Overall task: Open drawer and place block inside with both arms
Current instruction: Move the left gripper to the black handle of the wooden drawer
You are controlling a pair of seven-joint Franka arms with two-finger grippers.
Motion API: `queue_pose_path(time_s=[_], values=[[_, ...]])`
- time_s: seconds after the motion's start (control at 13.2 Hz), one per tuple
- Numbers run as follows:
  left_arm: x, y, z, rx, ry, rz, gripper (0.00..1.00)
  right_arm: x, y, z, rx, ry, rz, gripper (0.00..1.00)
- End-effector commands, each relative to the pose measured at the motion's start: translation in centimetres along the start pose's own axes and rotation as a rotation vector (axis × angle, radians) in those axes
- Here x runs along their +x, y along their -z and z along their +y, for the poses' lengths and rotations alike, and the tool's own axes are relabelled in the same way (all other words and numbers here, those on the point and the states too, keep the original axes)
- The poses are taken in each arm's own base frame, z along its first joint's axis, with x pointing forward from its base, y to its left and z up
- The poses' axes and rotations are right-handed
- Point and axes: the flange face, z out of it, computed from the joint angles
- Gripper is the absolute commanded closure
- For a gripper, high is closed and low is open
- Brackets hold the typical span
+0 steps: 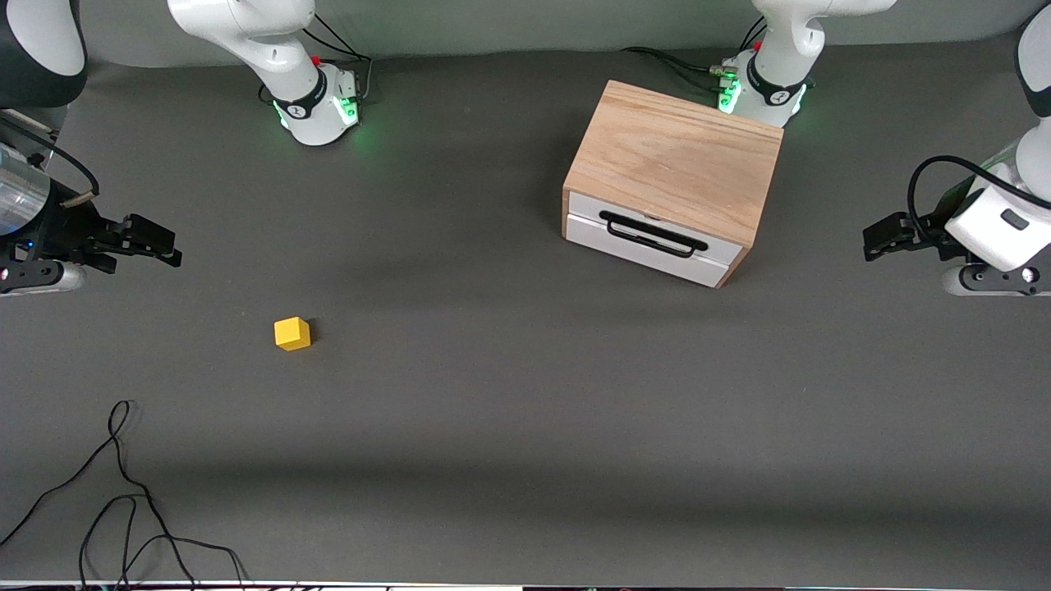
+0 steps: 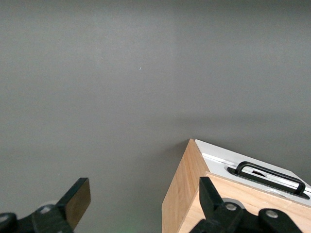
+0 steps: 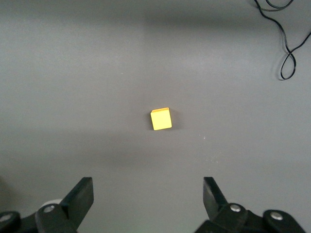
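The light oak cabinet stands toward the left arm's end of the table. Its drawer is shut, with a white front panel and a black wire handle. The yellow block lies on the grey table toward the right arm's end, nearer the front camera than the cabinet. My left gripper hangs open and empty beside the cabinet; its wrist view shows the cabinet corner and the handle past the open gripper. My right gripper is open and empty, and its wrist view shows the block ahead of the gripper.
A loose black cable lies on the table near the front camera at the right arm's end; it also shows in the right wrist view. Both arm bases stand along the table's edge by the robots, one right next to the cabinet.
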Motion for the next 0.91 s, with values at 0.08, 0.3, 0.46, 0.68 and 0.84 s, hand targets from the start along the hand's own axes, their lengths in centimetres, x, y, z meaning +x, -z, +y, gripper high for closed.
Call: queue_pose_path(time_s=[0.08, 0.3, 0.46, 0.68, 0.84], values=[[-0.4, 0.2, 0.0, 0.005, -0.019, 0.005, 0.00, 0.0, 0.3, -0.3, -0.014, -0.013, -0.006, 0.00], [-0.4, 0.2, 0.3, 0.006, -0.022, 0.005, 0.00, 0.0, 0.3, -0.3, -0.014, -0.006, -0.006, 0.00], [-0.3, 0.2, 1.2, 0.001, -0.016, 0.012, 0.00, 0.0, 0.0, -0.3, -0.014, -0.005, -0.011, 0.00], [-0.4, 0.0, 3.4, -0.005, 0.041, 0.007, 0.00, 0.0, 0.1, 0.3, -0.013, -0.011, -0.009, 0.00], [-0.5, -0.3, 5.2, -0.004, 0.090, 0.002, 0.00, 0.1, 0.1, 0.2, -0.014, -0.011, -0.005, 0.00]])
